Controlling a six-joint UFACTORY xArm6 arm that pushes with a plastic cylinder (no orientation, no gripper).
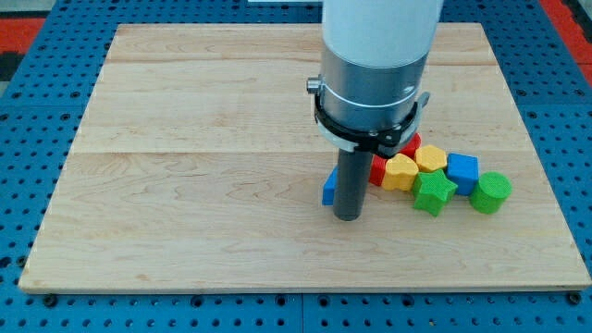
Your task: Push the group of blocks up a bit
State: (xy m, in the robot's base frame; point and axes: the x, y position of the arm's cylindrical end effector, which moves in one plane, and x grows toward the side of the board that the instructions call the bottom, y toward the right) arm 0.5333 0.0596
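Note:
My tip (348, 216) rests on the wooden board (185, 166), at the left end of a cluster of blocks. A blue block (328, 189) shows just left of the rod, touching it, mostly hidden. Right of the rod lie a red block (377, 169), a yellow block (400, 171), a second yellow block (431, 157), a blue cube (462, 172), a green star (433, 192) and a green cylinder-like block (491, 191). Another red block (410, 144) peeks out behind the arm. The tip sits below and left of most of the cluster.
The arm's large white and grey body (375, 65) hangs over the board's middle and hides part of the cluster. Blue perforated table (37, 111) surrounds the board.

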